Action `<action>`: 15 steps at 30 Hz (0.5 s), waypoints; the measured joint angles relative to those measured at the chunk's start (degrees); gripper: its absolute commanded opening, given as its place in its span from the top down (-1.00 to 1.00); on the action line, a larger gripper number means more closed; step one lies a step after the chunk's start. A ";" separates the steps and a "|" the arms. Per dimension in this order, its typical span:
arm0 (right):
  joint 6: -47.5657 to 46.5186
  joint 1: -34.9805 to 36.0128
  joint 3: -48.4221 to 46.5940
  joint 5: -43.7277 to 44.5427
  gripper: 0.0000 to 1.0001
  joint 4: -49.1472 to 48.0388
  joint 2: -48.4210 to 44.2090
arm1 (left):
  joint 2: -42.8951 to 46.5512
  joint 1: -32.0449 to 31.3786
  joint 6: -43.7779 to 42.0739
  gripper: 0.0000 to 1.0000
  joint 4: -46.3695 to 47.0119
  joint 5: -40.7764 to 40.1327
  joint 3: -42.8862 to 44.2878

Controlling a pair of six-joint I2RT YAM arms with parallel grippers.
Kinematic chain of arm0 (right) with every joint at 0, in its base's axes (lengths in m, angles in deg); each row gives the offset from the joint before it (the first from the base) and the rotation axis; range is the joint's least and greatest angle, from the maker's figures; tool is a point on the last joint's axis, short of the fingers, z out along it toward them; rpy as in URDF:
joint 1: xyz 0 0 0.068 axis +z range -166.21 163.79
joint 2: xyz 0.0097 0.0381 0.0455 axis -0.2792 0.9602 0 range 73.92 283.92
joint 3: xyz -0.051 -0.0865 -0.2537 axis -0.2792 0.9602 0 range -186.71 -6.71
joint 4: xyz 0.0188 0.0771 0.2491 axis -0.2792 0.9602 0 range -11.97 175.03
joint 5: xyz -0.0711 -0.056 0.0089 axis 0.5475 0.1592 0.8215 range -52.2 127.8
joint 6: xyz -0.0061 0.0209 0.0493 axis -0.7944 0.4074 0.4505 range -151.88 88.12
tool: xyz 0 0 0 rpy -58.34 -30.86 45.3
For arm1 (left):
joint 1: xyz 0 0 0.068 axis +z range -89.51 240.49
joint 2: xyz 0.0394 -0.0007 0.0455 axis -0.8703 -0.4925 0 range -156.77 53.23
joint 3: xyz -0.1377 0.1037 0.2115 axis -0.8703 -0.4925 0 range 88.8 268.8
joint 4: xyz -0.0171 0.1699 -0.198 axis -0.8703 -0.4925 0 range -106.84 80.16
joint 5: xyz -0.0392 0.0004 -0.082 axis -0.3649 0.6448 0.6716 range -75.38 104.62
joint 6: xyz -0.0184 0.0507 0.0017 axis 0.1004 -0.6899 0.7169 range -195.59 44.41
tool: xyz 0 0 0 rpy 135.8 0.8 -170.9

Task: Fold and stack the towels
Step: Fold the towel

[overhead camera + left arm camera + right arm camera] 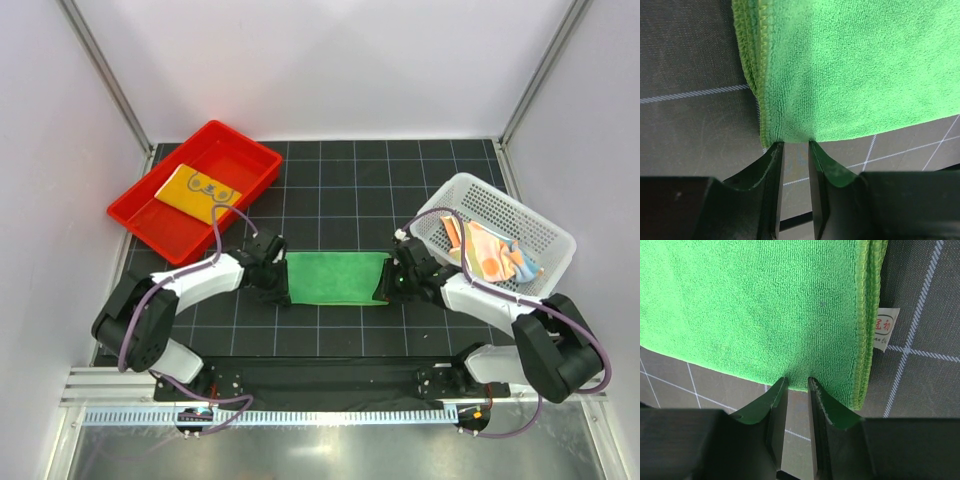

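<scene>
The bright green towel [335, 278] lies folded flat on the black grid mat between my two arms. My left gripper [279, 285] sits at its left end and my right gripper [386, 285] at its right end. In the left wrist view the green towel [855, 65] ends right at the tips of my left gripper [796, 144], whose jaws stand narrowly apart with bare mat showing between them. The right wrist view shows the same: the towel [755, 305] stops at my right gripper [797, 380], also slightly open. The yellow-orange towel [200, 190] lies in the tray, and the striped dotted towel [490, 252] is in the basket.
A red plastic tray [150, 225] stands at the back left. A white perforated basket [500, 205] stands at the right, close behind my right arm. A small white label [885, 330] sticks out from the green towel's right edge.
</scene>
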 measured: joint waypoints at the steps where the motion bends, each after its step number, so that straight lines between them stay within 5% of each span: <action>1: -0.11 0.00 0.00 0.17 0.40 0.02 -0.07 | 0.24 -0.02 0.07 0.40 -0.11 -0.33 0.00; 6: -1.16 0.09 -0.22 0.35 0.41 1.22 -0.70 | 1.64 -0.02 -0.35 0.33 -4.11 -3.32 2.73; 15: -2.19 0.76 -7.74 -3.85 0.40 6.19 -1.86 | 4.22 1.62 -3.32 -0.11 -8.46 -7.41 11.98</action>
